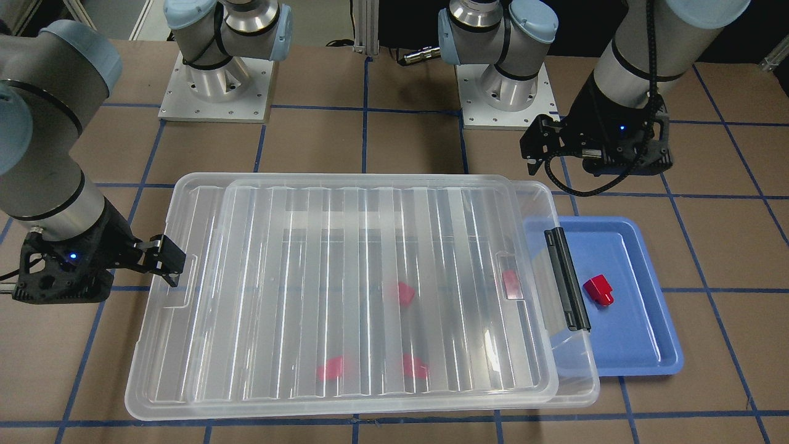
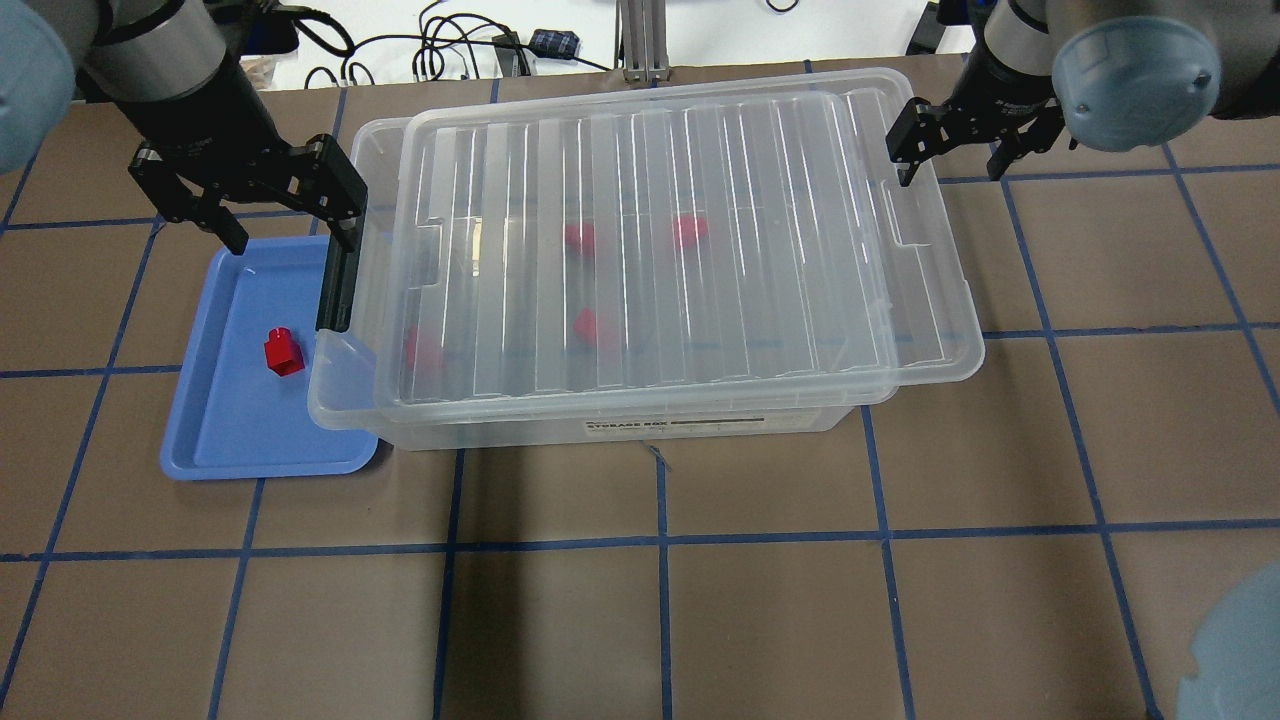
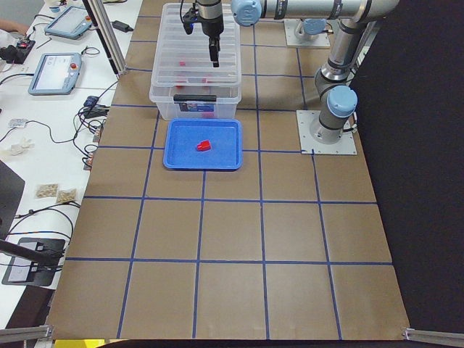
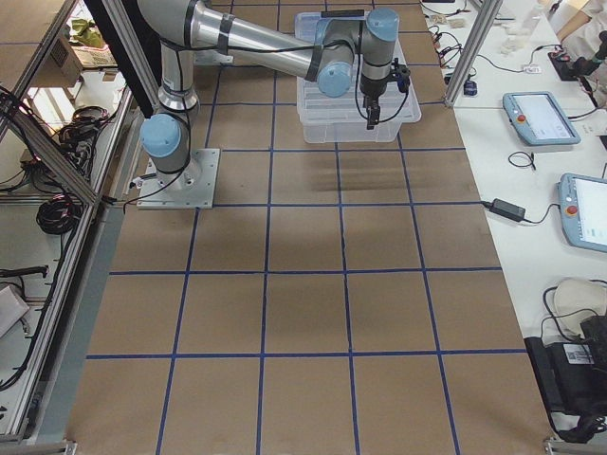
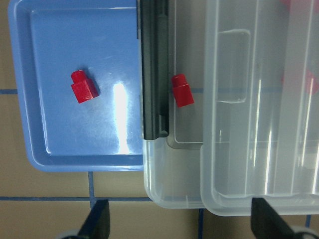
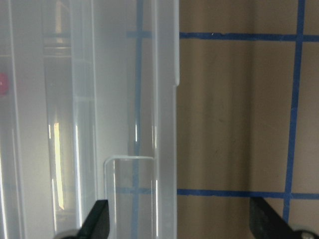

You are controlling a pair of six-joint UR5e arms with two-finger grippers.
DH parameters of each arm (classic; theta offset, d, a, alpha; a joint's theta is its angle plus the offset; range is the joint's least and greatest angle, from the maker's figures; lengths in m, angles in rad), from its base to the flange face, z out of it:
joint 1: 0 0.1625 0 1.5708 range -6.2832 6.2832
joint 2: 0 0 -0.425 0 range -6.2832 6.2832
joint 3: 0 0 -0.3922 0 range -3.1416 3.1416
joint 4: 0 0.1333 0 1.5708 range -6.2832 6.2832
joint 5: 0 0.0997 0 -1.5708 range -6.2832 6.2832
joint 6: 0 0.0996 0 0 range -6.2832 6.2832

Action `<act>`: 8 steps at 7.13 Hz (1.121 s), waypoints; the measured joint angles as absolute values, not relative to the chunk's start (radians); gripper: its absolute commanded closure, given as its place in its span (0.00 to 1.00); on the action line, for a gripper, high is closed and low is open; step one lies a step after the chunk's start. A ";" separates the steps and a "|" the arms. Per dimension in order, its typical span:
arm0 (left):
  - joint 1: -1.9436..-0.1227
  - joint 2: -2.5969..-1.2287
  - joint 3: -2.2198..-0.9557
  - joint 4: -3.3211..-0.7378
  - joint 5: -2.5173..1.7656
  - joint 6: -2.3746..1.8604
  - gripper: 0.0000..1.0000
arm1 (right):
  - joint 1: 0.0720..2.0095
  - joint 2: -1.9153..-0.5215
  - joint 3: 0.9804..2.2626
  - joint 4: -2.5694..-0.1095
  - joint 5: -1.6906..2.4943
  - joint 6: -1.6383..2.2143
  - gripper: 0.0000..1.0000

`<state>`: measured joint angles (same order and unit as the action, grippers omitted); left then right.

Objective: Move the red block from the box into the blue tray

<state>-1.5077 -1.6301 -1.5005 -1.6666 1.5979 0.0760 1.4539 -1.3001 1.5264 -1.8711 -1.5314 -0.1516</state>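
One red block [image 1: 598, 290] lies in the blue tray [image 1: 653, 364], also in the overhead view [image 2: 282, 351] and the left wrist view [image 5: 83, 86]. The box [image 2: 930, 300] stands next to the tray, its ribbed lid [image 2: 700, 150] slid off-centre and its black latch bar [image 2: 338, 285] over the tray's edge. Several more red blocks [image 2: 595, 326] show blurred through the lid, and one [image 5: 182, 90] is clear beside the latch. My left gripper [image 2: 290, 225] is open and empty above the latch end. My right gripper [image 2: 950, 160] is open and empty over the box's other end.
The two arm bases [image 1: 216, 86] [image 1: 505, 92] stand behind the box. Blue tape lines grid the brown table. Operators' desks with tablets [image 3: 54, 72] and cables run along the table's far side.
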 measured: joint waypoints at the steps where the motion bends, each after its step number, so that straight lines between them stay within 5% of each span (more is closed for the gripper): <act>1: -1.514 -1.629 -1.507 -1.663 1.594 0.072 0.00 | 1.457 -1.340 1.517 -1.837 -1.531 -0.143 0.00; 8: -1.517 -1.614 -1.524 -1.662 1.600 0.072 0.00 | 1.655 -1.460 1.440 -1.647 -1.582 0.153 0.00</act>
<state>-1.5171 -1.6142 -1.5235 -1.6620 1.6000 0.0721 1.6550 -1.4603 1.4400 -1.6471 -1.5821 0.1532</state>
